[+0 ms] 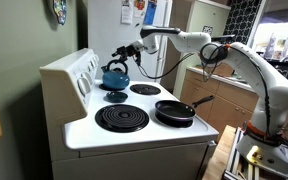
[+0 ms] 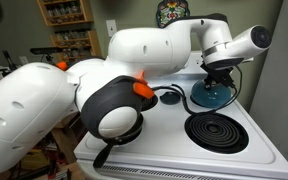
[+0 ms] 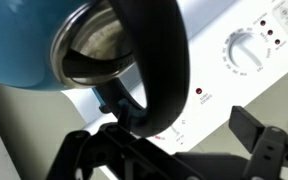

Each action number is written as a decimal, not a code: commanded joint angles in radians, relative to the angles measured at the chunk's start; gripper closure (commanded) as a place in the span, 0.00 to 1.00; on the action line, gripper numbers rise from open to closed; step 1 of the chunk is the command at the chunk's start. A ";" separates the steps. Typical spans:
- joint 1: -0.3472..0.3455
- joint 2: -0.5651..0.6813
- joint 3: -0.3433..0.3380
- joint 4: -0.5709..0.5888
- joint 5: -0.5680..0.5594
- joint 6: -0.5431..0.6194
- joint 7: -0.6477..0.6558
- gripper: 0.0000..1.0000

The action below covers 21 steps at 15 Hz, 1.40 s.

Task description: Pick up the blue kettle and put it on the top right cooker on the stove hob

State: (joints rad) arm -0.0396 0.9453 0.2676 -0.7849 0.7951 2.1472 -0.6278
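Note:
The blue kettle [image 1: 114,77] is upright over the small coil burner [image 1: 116,97] next to the back panel of the white stove hob [image 1: 84,128]. It rests on the burner. It also shows in an exterior view [image 2: 214,96] and fills the upper left of the wrist view [image 3: 24,50]. My gripper [image 1: 125,52] [image 2: 219,68] is right above the kettle. In the wrist view my gripper [image 3: 179,140] is open, its fingers wide apart. The kettle's dark arched handle [image 3: 154,60] lies between them, close to one finger.
A black frying pan [image 1: 174,111] sits on a front burner, handle pointing off the stove. A large black coil burner [image 1: 121,119] [image 2: 216,130] is bare, as is another small burner [image 1: 145,89]. The knobbed back panel [image 3: 246,50] stands close behind the kettle. The arm hides much of the hob in an exterior view.

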 commanded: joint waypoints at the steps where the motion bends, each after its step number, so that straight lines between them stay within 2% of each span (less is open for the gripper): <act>1: 0.027 -0.047 -0.061 -0.033 -0.066 0.024 0.071 0.00; 10: 0.079 -0.156 -0.187 -0.115 -0.202 0.025 0.187 0.00; 14: 0.088 -0.250 -0.215 -0.235 -0.199 0.027 0.255 0.00; 21: 0.082 -0.452 -0.237 -0.535 -0.168 0.057 0.375 0.00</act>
State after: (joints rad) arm 0.0399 0.6238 0.0474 -1.1219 0.6105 2.1594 -0.2797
